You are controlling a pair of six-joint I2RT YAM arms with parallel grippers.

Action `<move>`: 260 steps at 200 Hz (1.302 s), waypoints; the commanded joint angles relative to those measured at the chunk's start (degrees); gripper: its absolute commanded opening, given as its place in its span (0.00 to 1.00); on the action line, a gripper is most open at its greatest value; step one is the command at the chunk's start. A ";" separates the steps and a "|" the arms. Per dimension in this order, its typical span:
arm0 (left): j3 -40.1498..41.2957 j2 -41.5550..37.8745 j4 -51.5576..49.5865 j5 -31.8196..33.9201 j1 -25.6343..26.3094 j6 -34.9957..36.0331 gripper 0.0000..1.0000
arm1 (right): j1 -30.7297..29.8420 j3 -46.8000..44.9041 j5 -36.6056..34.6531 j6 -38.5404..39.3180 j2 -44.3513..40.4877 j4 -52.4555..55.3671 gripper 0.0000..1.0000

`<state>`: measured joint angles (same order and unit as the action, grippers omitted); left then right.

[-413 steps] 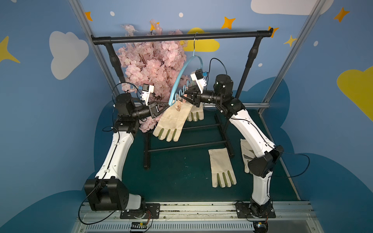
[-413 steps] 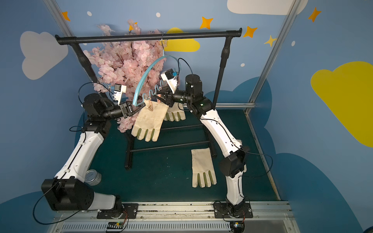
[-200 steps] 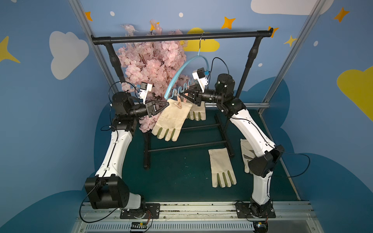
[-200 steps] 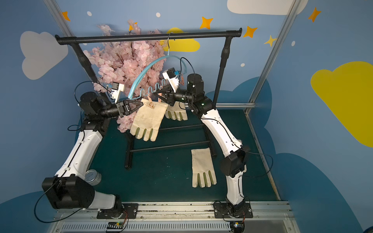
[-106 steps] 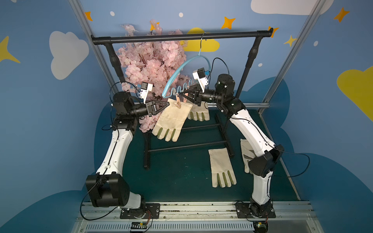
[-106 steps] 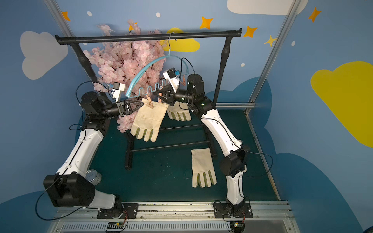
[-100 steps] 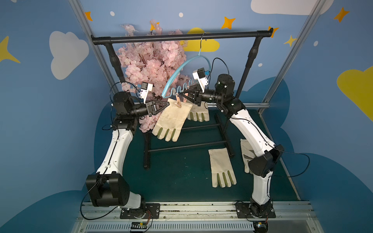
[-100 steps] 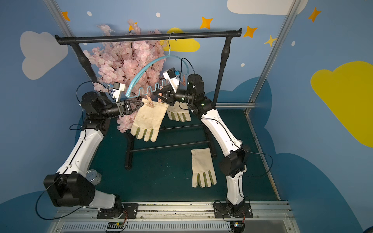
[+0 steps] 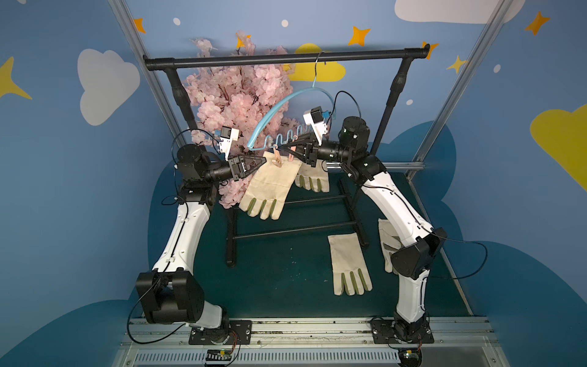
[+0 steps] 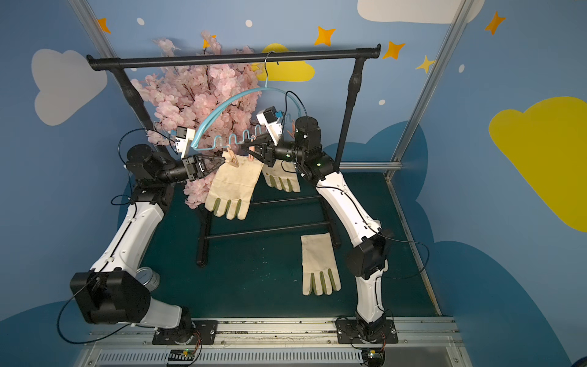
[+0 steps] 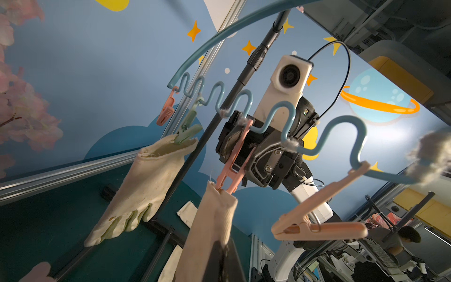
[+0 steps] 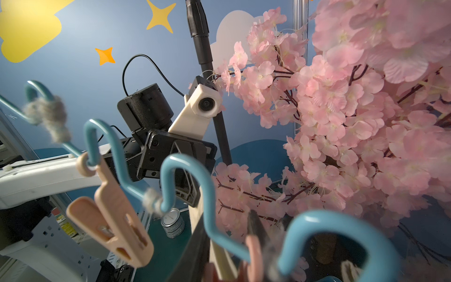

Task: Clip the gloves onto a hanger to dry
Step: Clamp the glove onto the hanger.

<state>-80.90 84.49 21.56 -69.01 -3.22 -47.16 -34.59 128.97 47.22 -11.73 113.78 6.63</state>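
The light-blue hanger (image 9: 287, 101) hangs tilted by its wire hook from the black rack bar (image 9: 286, 59). My left gripper (image 9: 263, 161) is shut on the cuff of a cream glove (image 9: 270, 187) (image 11: 210, 232) that dangles fingers down. My right gripper (image 9: 288, 149) is shut on a pink peg (image 11: 231, 168) on the wavy bar. The peg's mouth sits at the cuff's top corner; whether it bites is unclear. Behind them, a second glove (image 9: 312, 179) hangs from a green peg (image 11: 188, 129). Two more gloves lie on the floor, one (image 9: 347, 263) spread flat and one (image 9: 386, 241) partly under the right arm.
Pink blossom branches (image 9: 241, 105) crowd the rack's left side, behind my left arm. Free pink pegs (image 11: 317, 227) (image 11: 166, 109) hang on the wavy bar (image 12: 185, 175). A tin can (image 10: 147, 278) stands on the green floor by the left arm's base. The rack's lower rails (image 9: 295, 230) cross the middle.
Over two seconds the hanger swung from steeply tilted to more level, and my left gripper rose a little with the cuff. In the last half second the hanger's left end swung a little further up and to the left.
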 commanded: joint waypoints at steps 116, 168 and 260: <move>-2.50 1.80 11.14 1.34 0.77 -7.72 0.03 | -0.22 -1.48 0.60 0.11 -0.93 -1.71 0.08; -0.89 0.27 2.32 2.03 0.84 -0.06 0.03 | 0.04 -2.10 -0.58 0.90 -1.96 -1.19 0.42; 4.65 -3.90 -7.99 6.57 0.94 9.37 0.49 | 1.10 -15.31 -10.18 4.35 -11.74 -2.90 0.66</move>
<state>-77.36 82.70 16.10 -63.83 -2.46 -40.60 -33.85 116.51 41.12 -9.19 107.33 5.76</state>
